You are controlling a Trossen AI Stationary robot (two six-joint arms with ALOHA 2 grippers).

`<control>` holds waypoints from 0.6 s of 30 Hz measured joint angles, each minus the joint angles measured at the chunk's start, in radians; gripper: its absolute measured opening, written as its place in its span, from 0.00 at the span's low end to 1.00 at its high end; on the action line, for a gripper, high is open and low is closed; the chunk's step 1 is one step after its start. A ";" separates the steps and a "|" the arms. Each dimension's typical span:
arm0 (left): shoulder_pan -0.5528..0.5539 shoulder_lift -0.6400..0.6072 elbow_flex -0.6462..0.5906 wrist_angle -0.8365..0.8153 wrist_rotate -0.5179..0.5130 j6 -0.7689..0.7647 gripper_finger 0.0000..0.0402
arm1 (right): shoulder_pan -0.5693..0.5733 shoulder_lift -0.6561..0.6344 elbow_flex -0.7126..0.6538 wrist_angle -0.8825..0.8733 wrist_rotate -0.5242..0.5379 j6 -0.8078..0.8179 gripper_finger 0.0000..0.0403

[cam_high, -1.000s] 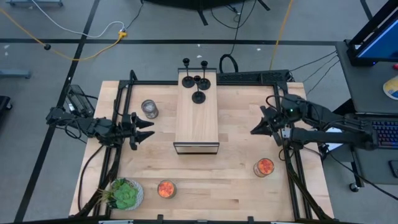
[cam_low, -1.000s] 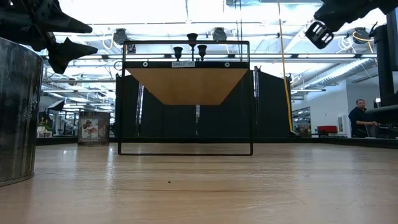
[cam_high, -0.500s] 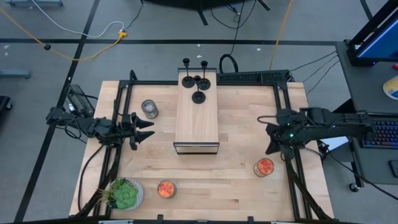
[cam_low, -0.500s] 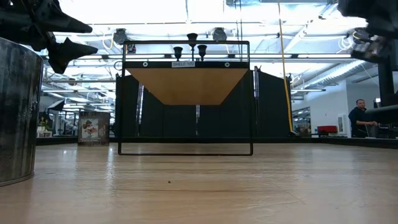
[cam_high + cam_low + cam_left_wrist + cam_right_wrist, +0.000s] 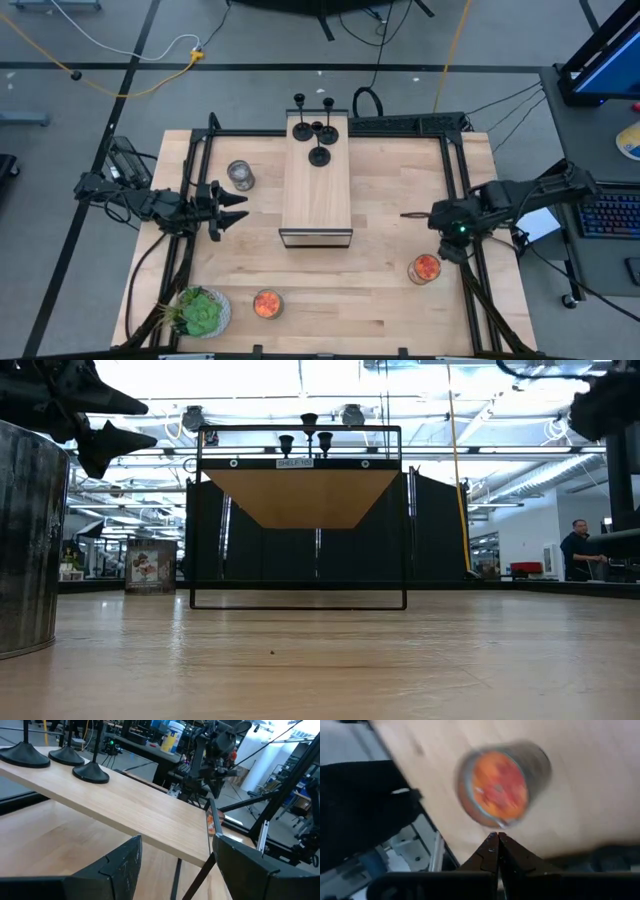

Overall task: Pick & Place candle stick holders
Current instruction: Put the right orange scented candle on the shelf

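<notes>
Several black candlestick holders (image 5: 319, 140) stand on their round bases at the far end of a raised wooden shelf (image 5: 318, 195). Three bases show in the left wrist view (image 5: 91, 772), and their cups show above the shelf in the low view (image 5: 309, 430). My left gripper (image 5: 238, 208) is open and empty, left of the shelf and pointing at it; its fingers also show in its own wrist view (image 5: 175, 865). My right gripper (image 5: 445, 240) is shut and empty at the right side, tipped down above an orange-topped jar (image 5: 500, 787).
A metal cup (image 5: 240, 175) stands left of the shelf. The orange-topped jar (image 5: 425, 268) stands near right, and a second one (image 5: 267, 304) and a green plant (image 5: 200, 312) stand at the near left. Black frame rails (image 5: 470, 280) run along the table's sides. A person (image 5: 578, 548) sits beyond the table.
My right gripper has swung from pointing toward the shelf back toward the table's right and near edges, and has tipped downward over the orange-topped jar. The left arm and the holders have kept still.
</notes>
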 joint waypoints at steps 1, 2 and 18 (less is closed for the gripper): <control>0.000 0.000 0.000 0.000 0.000 0.009 0.62 | 0.012 0.010 0.000 -0.017 0.006 0.033 0.00; 0.000 0.000 0.000 0.001 0.000 0.018 0.62 | 0.024 0.020 0.000 -0.035 0.018 0.068 0.00; 0.000 0.000 0.000 0.001 0.000 0.072 0.62 | 0.054 0.024 0.001 -0.015 0.052 0.272 0.05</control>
